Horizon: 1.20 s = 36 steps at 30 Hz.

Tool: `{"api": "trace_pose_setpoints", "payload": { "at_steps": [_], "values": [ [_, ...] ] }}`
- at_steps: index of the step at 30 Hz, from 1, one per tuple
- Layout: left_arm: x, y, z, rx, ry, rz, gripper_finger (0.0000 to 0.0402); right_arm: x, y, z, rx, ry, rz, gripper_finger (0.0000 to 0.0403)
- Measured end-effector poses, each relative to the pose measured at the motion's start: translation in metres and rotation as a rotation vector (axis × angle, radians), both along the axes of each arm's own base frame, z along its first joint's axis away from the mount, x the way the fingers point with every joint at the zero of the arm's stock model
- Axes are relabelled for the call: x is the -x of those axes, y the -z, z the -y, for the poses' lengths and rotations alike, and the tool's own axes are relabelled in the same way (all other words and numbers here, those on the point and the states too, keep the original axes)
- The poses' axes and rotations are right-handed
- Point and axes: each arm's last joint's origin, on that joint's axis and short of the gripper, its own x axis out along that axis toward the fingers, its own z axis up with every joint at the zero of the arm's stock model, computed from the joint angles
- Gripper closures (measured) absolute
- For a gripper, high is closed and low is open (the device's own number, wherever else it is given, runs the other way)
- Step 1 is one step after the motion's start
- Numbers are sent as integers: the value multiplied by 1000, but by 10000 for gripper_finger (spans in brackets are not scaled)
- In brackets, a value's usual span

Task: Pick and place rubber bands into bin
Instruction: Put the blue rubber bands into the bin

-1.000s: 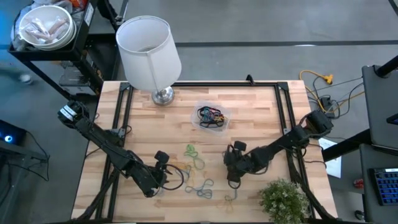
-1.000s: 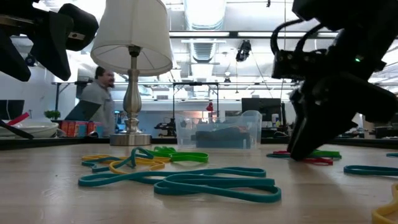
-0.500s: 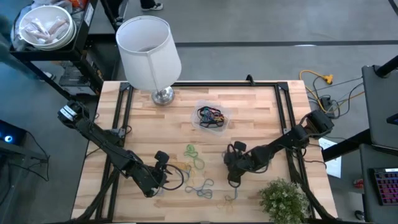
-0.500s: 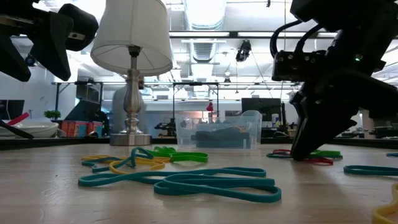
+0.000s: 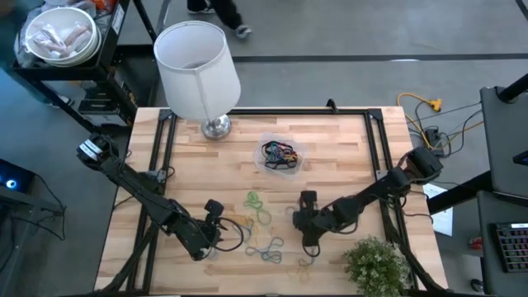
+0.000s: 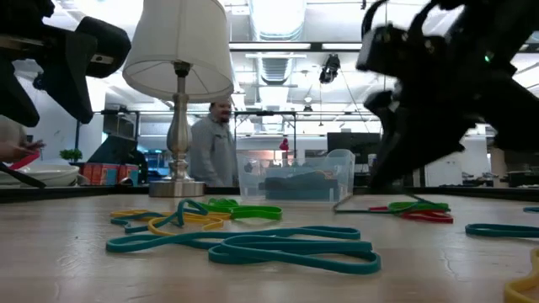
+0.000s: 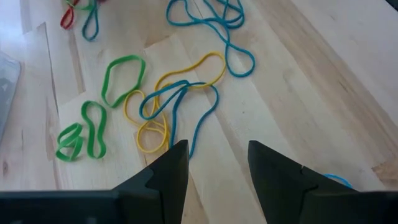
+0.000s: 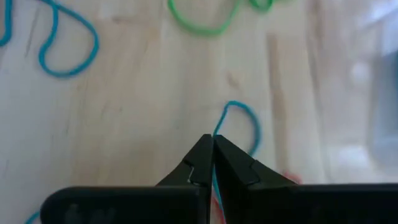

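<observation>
Fingers of my right tool (image 8: 212,152) are pinched together on a thin blue rubber band (image 8: 239,127), lifted just off the wooden surface (image 5: 346,157) about midway back, right of the middle. My left tool (image 7: 212,165) hangs with its fingers parted over the front-left part of the surface, above the tangle of loose blue, yellow and green rubber bands (image 7: 168,102). The small clear plastic bin (image 5: 280,154), holding dark bands, sits toward the back edge, near the white-shaded lamp (image 5: 196,62).
</observation>
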Motion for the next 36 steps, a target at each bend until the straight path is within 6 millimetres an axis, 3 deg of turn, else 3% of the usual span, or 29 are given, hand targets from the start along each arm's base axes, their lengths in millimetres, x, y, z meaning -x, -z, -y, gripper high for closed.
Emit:
{"api": "trace_pose_setpoints", "payload": {
  "at_steps": [7,17,22,28,36],
  "values": [
    [-1,-1,1,5,5,14,251,-9,-24,-11,181,-68,86,395],
    [-1,-2,1,8,5,17,251,-21,-87,-22,430,-94,225,395],
    [-1,-2,1,9,5,18,251,-33,-118,-14,560,-80,256,395],
    [-1,-3,1,11,5,21,251,-54,-145,22,638,-13,244,395],
    [-1,-3,1,11,5,20,251,-73,-153,100,670,157,171,395]
  ]
}}
